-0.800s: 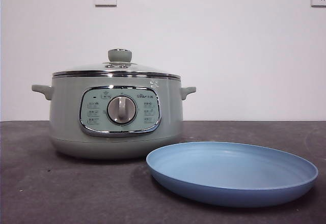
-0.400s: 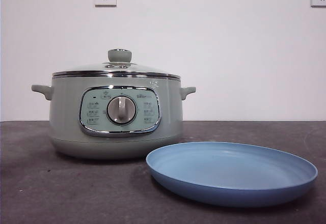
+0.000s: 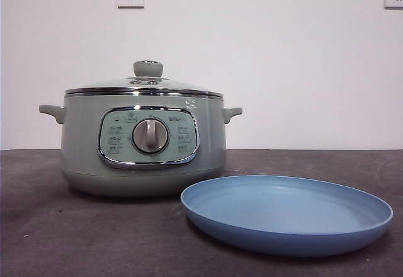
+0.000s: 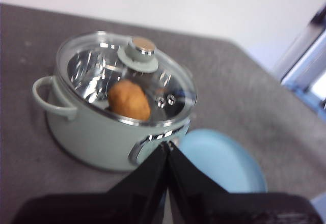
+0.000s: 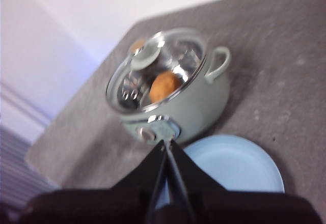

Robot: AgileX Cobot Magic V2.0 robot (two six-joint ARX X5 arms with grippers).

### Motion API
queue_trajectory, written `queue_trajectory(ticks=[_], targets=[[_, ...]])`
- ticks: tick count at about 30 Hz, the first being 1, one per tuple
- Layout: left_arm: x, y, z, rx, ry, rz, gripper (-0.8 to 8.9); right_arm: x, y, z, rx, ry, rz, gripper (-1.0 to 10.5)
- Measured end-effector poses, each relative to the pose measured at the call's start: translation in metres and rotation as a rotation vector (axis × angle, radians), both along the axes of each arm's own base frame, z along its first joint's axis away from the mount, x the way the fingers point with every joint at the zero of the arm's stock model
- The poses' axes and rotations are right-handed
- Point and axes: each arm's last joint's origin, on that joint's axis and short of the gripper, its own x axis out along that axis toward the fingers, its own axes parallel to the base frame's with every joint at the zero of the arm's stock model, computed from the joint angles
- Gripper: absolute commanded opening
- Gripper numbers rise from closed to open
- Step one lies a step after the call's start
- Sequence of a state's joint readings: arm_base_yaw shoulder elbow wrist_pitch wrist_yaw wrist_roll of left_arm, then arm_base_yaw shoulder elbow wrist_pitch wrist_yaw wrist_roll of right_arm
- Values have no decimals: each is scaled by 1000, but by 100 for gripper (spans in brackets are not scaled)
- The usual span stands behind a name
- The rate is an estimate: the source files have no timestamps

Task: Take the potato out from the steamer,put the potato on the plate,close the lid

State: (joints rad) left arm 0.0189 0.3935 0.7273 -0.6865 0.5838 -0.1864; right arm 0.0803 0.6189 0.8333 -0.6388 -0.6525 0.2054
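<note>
Lid (image 4: 127,79) sits on steamer (image 3: 143,141), potato (image 4: 129,100) inside; left gripper (image 4: 167,147) and right gripper (image 5: 165,145) pressed together, aloft. Risk: smooth knob (image 3: 148,68) slips, lid falls onto plate (image 3: 286,213)

Front view hides the potato (image 4: 129,100) inside the steamer (image 3: 143,141); both wrist pictures blur.

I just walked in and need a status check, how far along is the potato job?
Nothing looks done yet. The lid sits closed on the steamer, with the potato visible inside through the glass. The plate holds nothing. Left gripper and right gripper are both shut and held back from the pot, holding nothing. Still left: lifting the lid, moving the potato, reclosing.
</note>
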Motion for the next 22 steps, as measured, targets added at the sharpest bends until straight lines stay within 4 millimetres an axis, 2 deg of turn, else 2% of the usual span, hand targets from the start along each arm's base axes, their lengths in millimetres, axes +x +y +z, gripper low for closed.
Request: queue_trajectory(ticks=[8,16,17,18,19,21,22], targets=[[8,0,26,178,63,-80,-8,9,12,30,-171,71,186,-11],[12,0,29,240,54,-112,6,10,23,34,-241,30,315,8],[11,0,29,243,52,-113,40,10,23,34,-243,26,316,12],[11,0,29,245,50,-115,124,10,23,34,-244,26,317,35],[11,0,29,245,50,-115,232,10,23,34,-245,24,318,82],[11,0,30,246,49,-115,521,10,23,34,-246,23,318,248],[12,0,30,247,48,-115,594,10,23,34,-246,23,318,335]])
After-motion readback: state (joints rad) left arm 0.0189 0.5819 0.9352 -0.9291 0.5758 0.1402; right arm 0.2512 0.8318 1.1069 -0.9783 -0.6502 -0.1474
